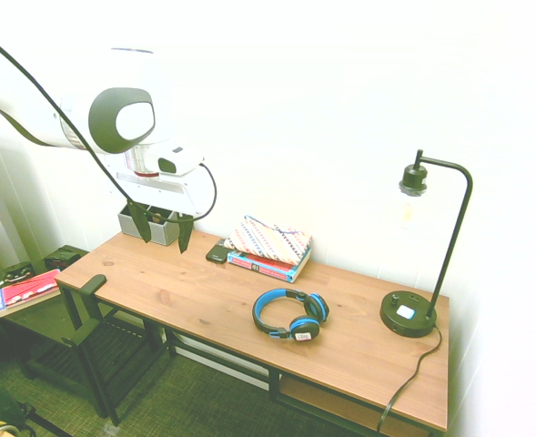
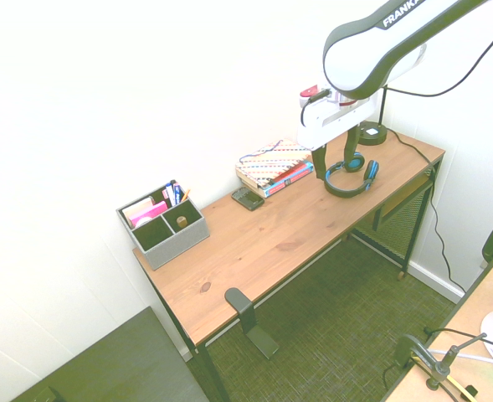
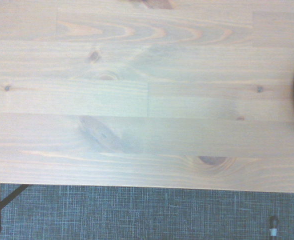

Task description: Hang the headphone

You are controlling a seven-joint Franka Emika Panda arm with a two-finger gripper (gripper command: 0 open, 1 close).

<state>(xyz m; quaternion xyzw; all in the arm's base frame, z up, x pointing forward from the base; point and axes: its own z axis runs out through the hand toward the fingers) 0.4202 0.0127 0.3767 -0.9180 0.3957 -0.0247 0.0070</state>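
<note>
Blue and black, the headphone (image 1: pixel 266 314) lies flat on the brown wooden desk (image 1: pixel 172 296), right of the middle and towards the near edge, its headband curving out to the left and its round ear cups to the right. A small white tag shows on the nearer cup. The gripper (image 1: pixel 166 244) hangs over the desk, fingers pointing down and spread wide apart, with nothing between them. A black hanger (image 1: pixel 93 284) sits on the desk's near edge at the left, its lower arm below the top. At the far left stands a grey organizer (image 2: pixel 169 239) with pens and pink and white items in it. To its right, also on the far side, a small dark device (image 2: pixel 248 198) lies just beside a stack of books (image 1: pixel 266 264), on which rests a patterned pouch (image 1: pixel 269 240). A black lamp (image 1: pixel 409 314) with a round base stands at the right end.
</note>
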